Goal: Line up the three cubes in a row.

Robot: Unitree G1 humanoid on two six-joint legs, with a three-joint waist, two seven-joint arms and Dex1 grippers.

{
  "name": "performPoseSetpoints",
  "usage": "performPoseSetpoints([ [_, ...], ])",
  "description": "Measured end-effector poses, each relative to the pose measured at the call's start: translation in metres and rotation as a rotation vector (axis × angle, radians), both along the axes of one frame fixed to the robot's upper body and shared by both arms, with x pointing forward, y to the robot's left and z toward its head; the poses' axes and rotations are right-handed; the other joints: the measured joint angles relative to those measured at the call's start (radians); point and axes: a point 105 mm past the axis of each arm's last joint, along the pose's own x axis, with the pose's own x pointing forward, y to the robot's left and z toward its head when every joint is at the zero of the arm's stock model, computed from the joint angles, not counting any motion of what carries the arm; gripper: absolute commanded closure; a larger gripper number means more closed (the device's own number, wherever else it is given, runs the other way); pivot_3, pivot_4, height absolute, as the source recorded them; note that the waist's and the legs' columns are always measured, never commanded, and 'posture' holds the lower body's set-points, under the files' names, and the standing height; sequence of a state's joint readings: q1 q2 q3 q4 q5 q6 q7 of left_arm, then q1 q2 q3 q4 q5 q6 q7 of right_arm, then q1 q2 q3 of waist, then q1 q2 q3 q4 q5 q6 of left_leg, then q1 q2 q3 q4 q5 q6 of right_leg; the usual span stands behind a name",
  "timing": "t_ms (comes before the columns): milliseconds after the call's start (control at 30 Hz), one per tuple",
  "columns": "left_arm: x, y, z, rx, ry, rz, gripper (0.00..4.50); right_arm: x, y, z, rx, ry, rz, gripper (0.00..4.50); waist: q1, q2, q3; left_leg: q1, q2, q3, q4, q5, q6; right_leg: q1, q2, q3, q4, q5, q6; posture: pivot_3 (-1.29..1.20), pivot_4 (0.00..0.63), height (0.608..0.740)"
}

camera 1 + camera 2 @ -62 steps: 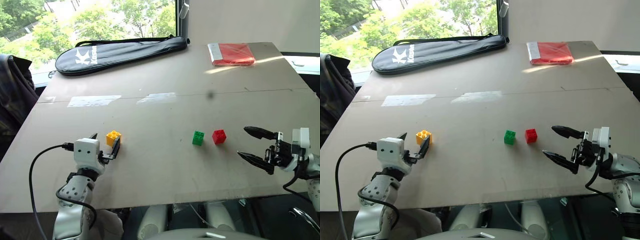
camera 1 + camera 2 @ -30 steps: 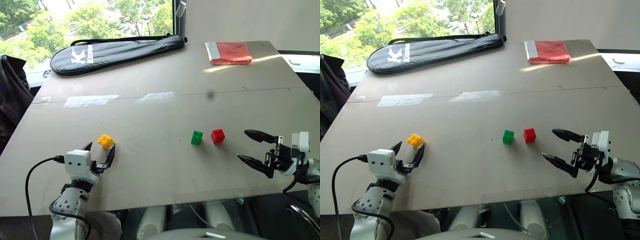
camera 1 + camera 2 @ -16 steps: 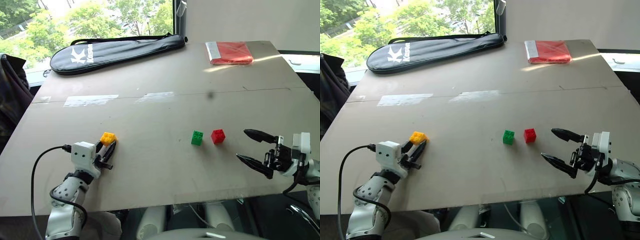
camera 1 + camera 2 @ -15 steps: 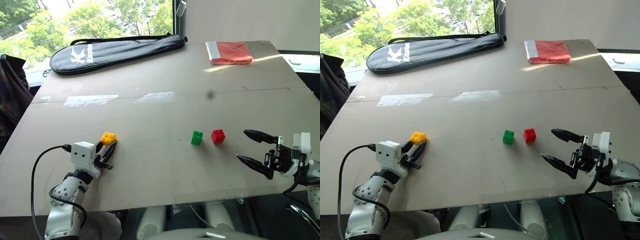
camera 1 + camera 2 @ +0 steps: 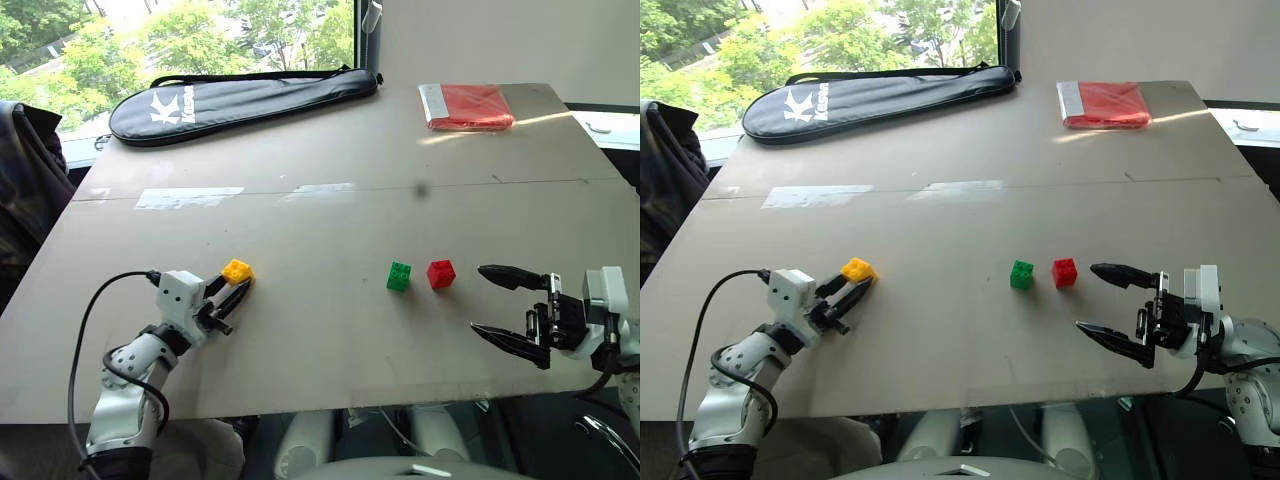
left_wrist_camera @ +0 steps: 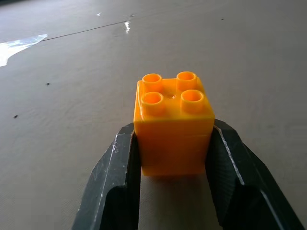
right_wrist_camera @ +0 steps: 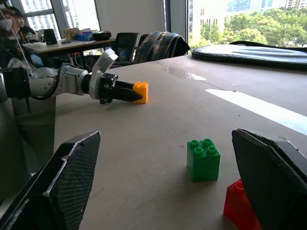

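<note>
Near the front left of the bench (image 5: 320, 140), the left end effector (image 5: 238, 291) is clamped on the yellow cube (image 5: 237, 270), one black finger on each side of it. In the left wrist view the yellow cube sits upright between the two fingers (image 6: 120, 187), its four studs facing up. Whether it rests on the bench surface or is held just off it cannot be told.

Well to the right, toward the middle of the bench, the green cube (image 5: 400, 276) and the red cube (image 5: 440, 274) stand just beside each other with a small gap between them, green on the left, red on the right, both studs up.

The right end effector (image 5: 510, 308) hovers near the red cube, on its right side, pointing toward it with its fingers spread wide and nothing between them.

At the far edge of the bench lie a long black racket bag (image 5: 240, 95) on the left and a flat red packet (image 5: 468, 105) on the right.
</note>
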State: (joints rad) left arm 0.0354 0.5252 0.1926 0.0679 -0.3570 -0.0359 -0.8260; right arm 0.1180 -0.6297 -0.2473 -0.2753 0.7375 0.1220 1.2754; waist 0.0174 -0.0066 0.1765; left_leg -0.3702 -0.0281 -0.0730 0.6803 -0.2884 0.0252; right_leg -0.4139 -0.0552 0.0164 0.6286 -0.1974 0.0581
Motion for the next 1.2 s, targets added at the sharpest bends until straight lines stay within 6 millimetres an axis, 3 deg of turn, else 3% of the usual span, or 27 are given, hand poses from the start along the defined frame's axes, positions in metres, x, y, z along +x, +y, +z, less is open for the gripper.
performPoseSetpoints([
  [133, 0.011, -0.043, 0.003, 0.020, 0.026, -0.294, 3.25, -0.002, 0.001, 0.000, -0.001, 0.003, -0.012, 0.00, -0.003, 0.000, 0.000, -0.002, -0.001, -0.001, 0.000, 0.000, 0.000, -0.001, 0.000, -0.001, -0.001, 0.003, -0.003, 0.00, 0.150, 0.712],
  [400, 0.026, -0.091, 0.006, 0.116, 0.063, -0.708, 3.25, -0.012, -0.004, -0.011, -0.009, 0.051, -0.058, 0.00, 0.000, 0.000, 0.000, -0.008, -0.002, -0.003, 0.002, 0.000, 0.000, -0.005, 0.000, -0.003, -0.001, 0.005, -0.001, 0.00, 0.150, 0.712],
  [733, 0.046, -0.114, 0.011, 0.209, 0.060, -0.913, 3.25, -0.018, -0.008, -0.014, -0.006, 0.040, -0.112, 0.00, -0.002, 0.000, 0.000, -0.009, -0.003, -0.003, 0.003, 0.000, 0.000, -0.005, 0.001, -0.003, -0.001, 0.005, 0.000, 0.00, 0.150, 0.712],
  [1200, 0.049, -0.133, 0.007, 0.175, 0.042, -0.960, 3.25, -0.019, -0.008, -0.015, 0.003, 0.033, -0.144, 0.00, -0.001, 0.000, 0.000, -0.009, -0.003, -0.006, 0.005, 0.000, 0.000, -0.003, 0.000, -0.004, -0.001, 0.005, 0.001, 0.00, 0.150, 0.712],
])
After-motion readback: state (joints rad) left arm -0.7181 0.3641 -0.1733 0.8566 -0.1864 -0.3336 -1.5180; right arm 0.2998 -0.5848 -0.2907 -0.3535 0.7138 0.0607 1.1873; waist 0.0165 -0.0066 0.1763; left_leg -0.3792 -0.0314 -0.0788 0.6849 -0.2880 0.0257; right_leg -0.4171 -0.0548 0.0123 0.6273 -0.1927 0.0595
